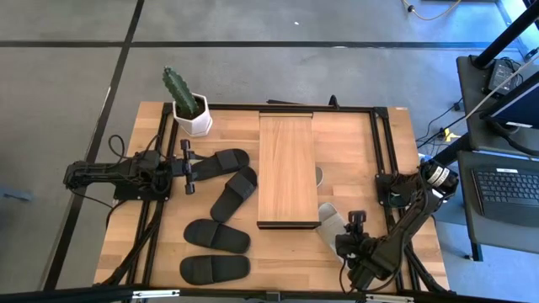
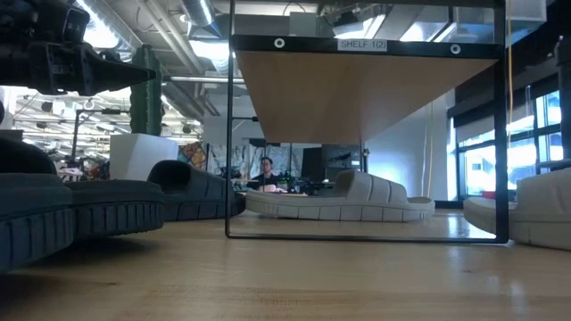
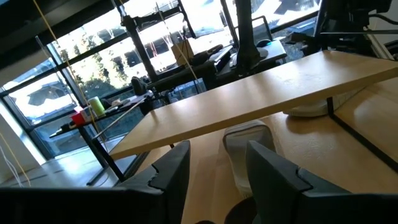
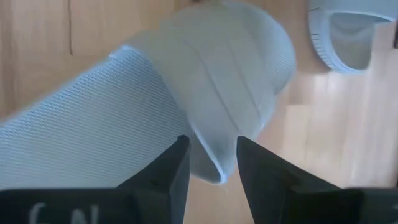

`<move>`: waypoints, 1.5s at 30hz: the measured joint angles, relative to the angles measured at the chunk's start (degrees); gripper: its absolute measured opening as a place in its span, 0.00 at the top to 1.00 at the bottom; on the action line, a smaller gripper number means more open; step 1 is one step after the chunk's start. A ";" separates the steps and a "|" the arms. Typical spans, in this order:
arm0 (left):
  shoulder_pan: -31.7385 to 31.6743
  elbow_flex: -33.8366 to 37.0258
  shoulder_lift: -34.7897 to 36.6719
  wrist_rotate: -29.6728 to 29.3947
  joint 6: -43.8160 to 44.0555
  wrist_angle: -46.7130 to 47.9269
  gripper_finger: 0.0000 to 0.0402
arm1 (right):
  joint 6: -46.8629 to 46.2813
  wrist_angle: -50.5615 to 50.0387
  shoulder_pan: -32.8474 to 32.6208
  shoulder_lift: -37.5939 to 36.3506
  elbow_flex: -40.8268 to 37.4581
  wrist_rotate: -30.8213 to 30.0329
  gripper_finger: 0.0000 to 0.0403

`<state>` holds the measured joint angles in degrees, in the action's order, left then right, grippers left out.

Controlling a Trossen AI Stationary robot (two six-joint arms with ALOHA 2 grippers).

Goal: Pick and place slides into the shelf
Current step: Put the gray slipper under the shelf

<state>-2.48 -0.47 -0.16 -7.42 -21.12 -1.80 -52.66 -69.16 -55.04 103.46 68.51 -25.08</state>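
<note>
Seen from above, a wooden surface (image 1: 286,252) carries the shelf (image 1: 287,168), a low stand with a light plank top and thin dark frame, at its middle.

The right end effector (image 1: 350,240) hangs at the near right corner, directly over a pale slide (image 1: 330,220) that pokes out from under the shelf's near right corner. Its wrist camera shows the two dark fingers (image 4: 166,171) apart, with the edge of that pale slide's (image 4: 205,106) wide strap lying between them; whether the pads touch the rubber cannot be told. A second pale slide (image 4: 351,31) lies just beyond the end effector, cut off by the picture's edge. From above this one is almost wholly hidden under the plank, with only a sliver at the shelf's right side.

The left end effector (image 1: 187,166) sits at the far left, its fingers (image 3: 171,171) apart and holding nothing. Right beside it, toward the shelf, lies a black slide (image 1: 221,161), with another black slide (image 1: 235,194) next to that. Two more black slides (image 1: 217,236) (image 1: 215,268) lie nearer the front edge. A potted cactus (image 1: 187,103) stands behind the left arm.

From table height the shelf top (image 2: 361,85) is seen from beneath, a pale slide (image 2: 343,198) lying under it; the black slides (image 2: 80,214) loom large and partly cut off.
</note>
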 joint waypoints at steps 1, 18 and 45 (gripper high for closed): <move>0.00 0.00 0.02 0.00 0.00 0.00 0.63 | 0.47 0.76 0.10 0.00 -0.80 0.02 0.67; 0.00 0.00 0.00 0.00 0.17 0.00 0.63 | -3.88 6.08 0.26 0.00 -6.79 -1.14 0.67; 0.00 0.00 0.00 -1.07 1.68 -0.20 0.63 | -6.96 6.04 2.03 0.04 -3.17 -0.40 0.79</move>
<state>-2.48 -0.47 -0.16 -8.49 -19.44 -2.00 -59.62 -63.12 -53.01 103.50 65.34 -25.48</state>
